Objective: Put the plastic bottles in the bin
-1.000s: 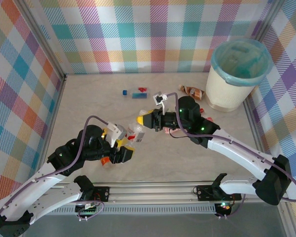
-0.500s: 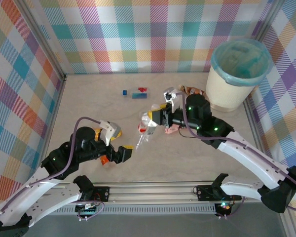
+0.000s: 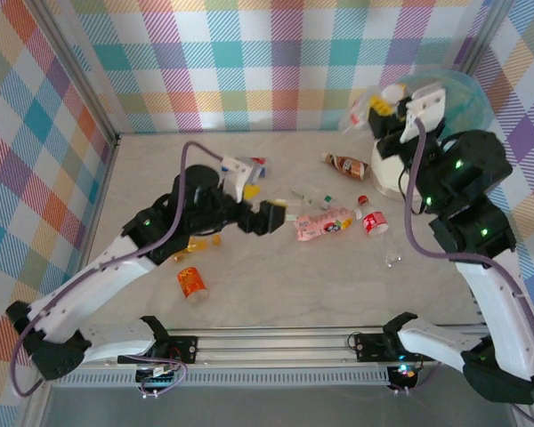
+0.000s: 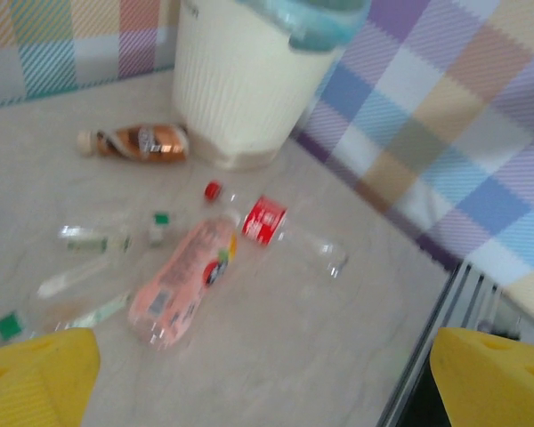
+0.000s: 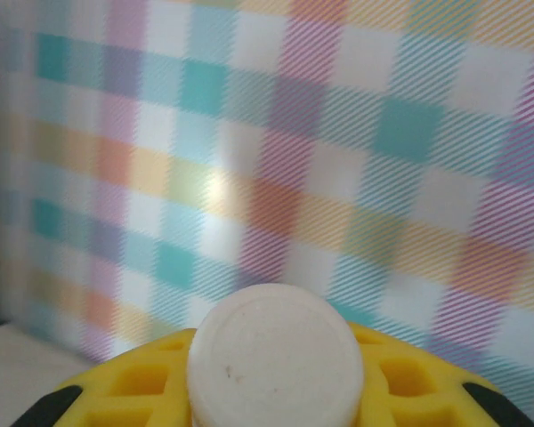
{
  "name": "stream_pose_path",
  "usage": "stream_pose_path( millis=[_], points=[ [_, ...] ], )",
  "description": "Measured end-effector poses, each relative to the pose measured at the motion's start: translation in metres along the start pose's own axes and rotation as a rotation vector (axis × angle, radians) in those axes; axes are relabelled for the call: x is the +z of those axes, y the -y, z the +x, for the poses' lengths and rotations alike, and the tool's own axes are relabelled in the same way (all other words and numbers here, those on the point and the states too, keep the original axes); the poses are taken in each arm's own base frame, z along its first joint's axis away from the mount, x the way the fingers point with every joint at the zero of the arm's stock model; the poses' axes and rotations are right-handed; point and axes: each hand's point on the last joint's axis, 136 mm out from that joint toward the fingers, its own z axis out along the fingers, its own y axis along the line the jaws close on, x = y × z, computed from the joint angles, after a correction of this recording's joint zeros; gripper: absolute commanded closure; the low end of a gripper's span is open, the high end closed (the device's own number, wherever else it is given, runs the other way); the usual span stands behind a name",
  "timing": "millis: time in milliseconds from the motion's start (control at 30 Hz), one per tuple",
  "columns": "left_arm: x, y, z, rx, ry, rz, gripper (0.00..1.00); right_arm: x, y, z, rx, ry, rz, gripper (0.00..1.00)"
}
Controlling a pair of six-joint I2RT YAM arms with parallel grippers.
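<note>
My right gripper [image 3: 380, 114] is raised beside the bin's [image 3: 387, 165] left rim, shut on a clear bottle [image 3: 360, 112]. In the right wrist view the bottle's white cap [image 5: 276, 351] sits between my yellow fingers [image 5: 142, 382]. My left gripper [image 3: 273, 216] hovers high over the table, open and empty, with its yellow fingertips [image 4: 36, 378] far apart. Just ahead of it lie a pink bottle [image 3: 324, 222] [image 4: 182, 285] and a red-labelled clear bottle [image 3: 374, 222] [image 4: 276, 222]. A brown bottle [image 3: 345, 165] [image 4: 142, 142] lies by the cream bin [image 4: 249, 80].
Two clear green-capped bottles [image 4: 89, 240] lie left of the pink one. An orange bottle [image 3: 191, 283] and a yellow one [image 3: 200, 242] lie under the left arm. Checked walls enclose the table, and a metal rail [image 4: 445, 329] runs along its near edge.
The right arm lifted the clear bottle from the table's middle up to the bin's rim. The left arm swung forward and right toward the pink bottle.
</note>
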Motion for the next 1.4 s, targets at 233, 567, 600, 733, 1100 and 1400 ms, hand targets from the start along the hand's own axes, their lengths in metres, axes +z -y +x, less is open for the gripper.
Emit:
stream_pose_path(
  millis=[233,567,600,733,1100,1400],
  points=[
    [0.071,0.042,-0.049,0.003,0.028,0.075,0.06,0.068,0.091,0.039,-0.152,-0.179,0.306,0.93],
    [0.107,0.07,-0.034,-0.001,-0.029,0.123,0.06,0.101,0.154,0.172,-0.125,-0.547,0.424,0.87],
    [0.108,0.07,-0.033,-0.003,-0.031,0.123,0.06,0.099,0.157,0.175,-0.114,-0.558,0.431,0.82],
    [0.113,0.068,-0.031,-0.006,-0.037,0.113,0.06,0.094,0.161,0.18,-0.071,-0.57,0.447,0.55],
    [0.125,0.066,-0.029,-0.01,-0.048,0.1,0.05,0.09,0.163,0.187,-0.014,-0.589,0.441,0.44],
    [0.135,0.067,-0.032,-0.01,-0.048,0.098,0.05,0.088,0.164,0.191,0.0,-0.6,0.434,0.47]
  ],
)
